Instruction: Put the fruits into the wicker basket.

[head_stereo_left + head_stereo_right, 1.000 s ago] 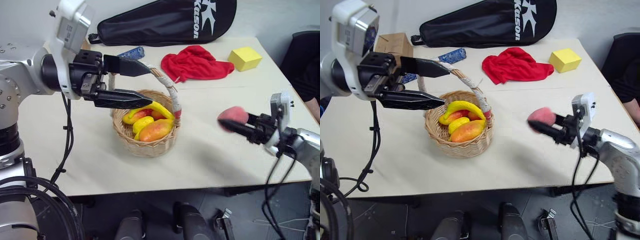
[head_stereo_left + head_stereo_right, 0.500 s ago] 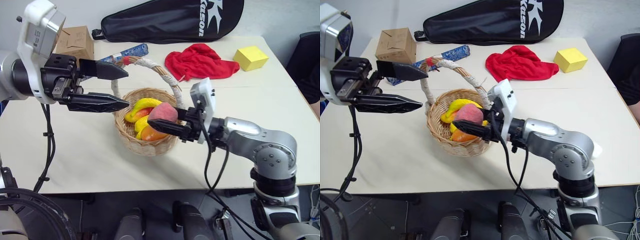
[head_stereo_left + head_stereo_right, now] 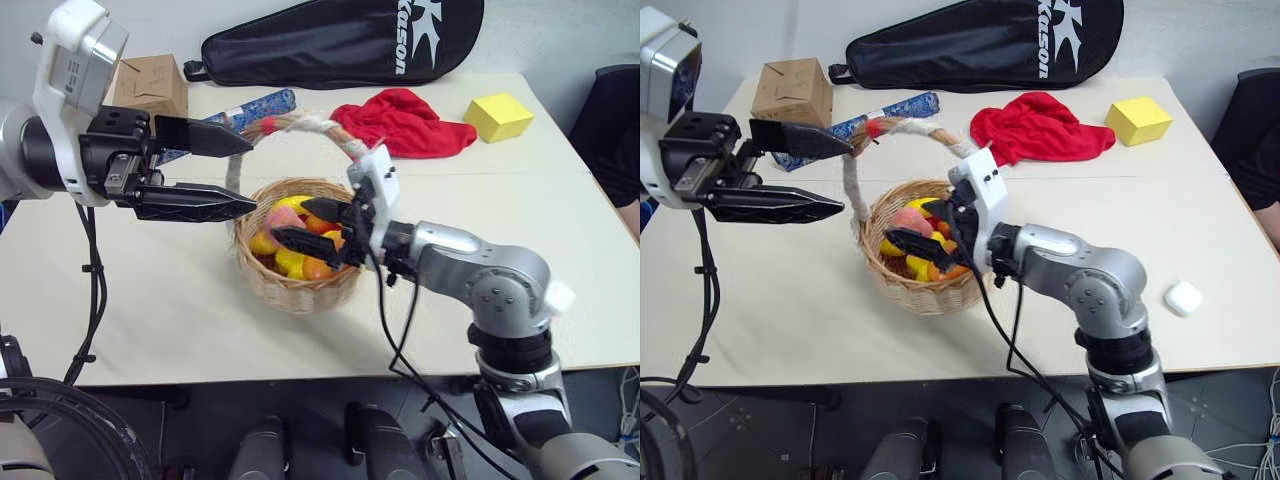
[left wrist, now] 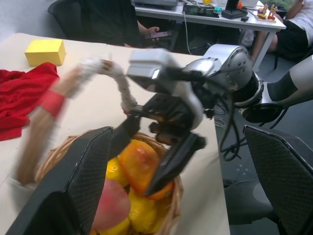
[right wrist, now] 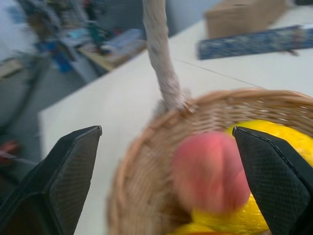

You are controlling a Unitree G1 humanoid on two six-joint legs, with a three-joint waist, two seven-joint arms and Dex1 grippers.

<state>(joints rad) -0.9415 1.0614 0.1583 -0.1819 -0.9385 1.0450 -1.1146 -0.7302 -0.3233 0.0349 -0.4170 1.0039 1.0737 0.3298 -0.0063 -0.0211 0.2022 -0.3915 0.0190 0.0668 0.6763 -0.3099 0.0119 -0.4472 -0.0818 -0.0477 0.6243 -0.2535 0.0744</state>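
1. Peach [image 5: 210,171] now out of the right end effector [image 3: 305,225], whose fingers stand spread apart and bare over the basket's mouth; half a second earlier clamped on that same peach above the rim, and a second earlier carrying it at the right of the frame, well apart from the basket.
2. Peach lying among the other fruits at the left side of the wicker basket [image 3: 902,292], against the inner wall and beneath the spread fingers (blurred in the right wrist view, so perhaps not quite settled).
3. Judged from this: release made, peach delivered; no loose fruit to be made out on the table [image 3: 790,300], so likely little or nothing left of the task.
4. Left end effector [image 3: 235,170] at centre left of the frame, fingers wide apart and gripping nothing, tips just beside the basket's arched handle [image 3: 310,125]; touching or merely near, cannot tell.
5. Basket at centre of the frame, upright, well filled: peach, lemon [image 4: 142,215], orange-red mango [image 4: 142,164], and more yellow pieces (banana probably, partly hidden by the right fingers).
6. Elsewhere on the table, none of it in the basket: red cloth [image 3: 1040,125] and yellow cube [image 3: 1137,118] at upper right, cardboard box [image 3: 792,92] at upper left, black racket bag [image 3: 980,45] along the top, small white case [image 3: 1183,297] at lower right.
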